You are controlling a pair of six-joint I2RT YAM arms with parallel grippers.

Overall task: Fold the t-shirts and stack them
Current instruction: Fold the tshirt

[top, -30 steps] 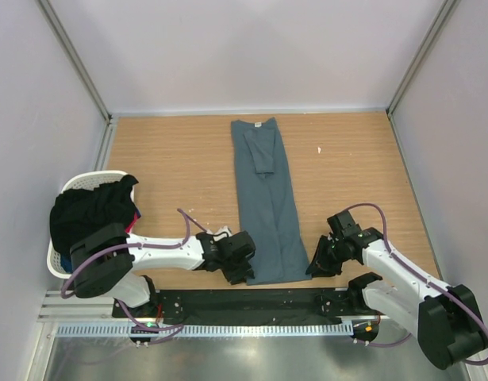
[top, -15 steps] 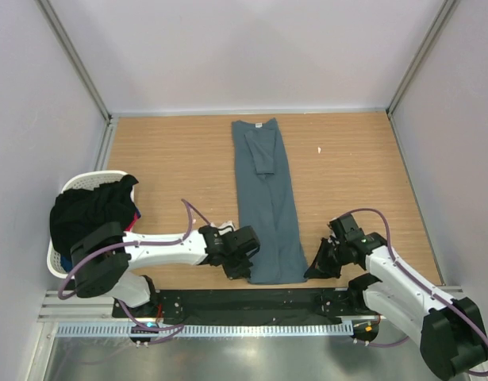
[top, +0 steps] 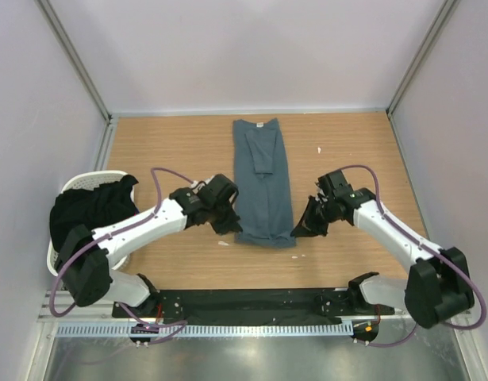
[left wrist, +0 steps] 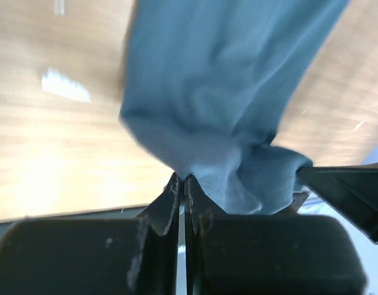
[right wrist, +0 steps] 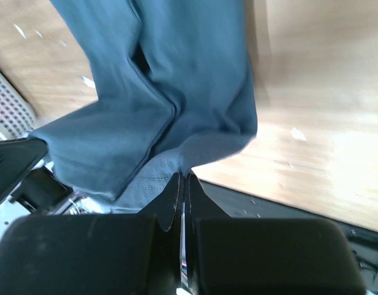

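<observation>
Left claw (top: 231,228) and right claw (top: 298,230) are clamped on the near hem corners of the slate-blue t-shirt (top: 260,171); carry both far evenly, landing hem square on collar.

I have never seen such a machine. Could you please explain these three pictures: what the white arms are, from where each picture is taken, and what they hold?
These are two white robot arms fixed at the near edge of a wooden table. One picture looks down from above; the other two come from a camera on each wrist. On the table lies a long, folded slate-blue cloth t-shirt. At the left stands a white plastic laundry basket with dark clothes. The left gripper and the right gripper are each shut on a near corner of the t-shirt.
</observation>
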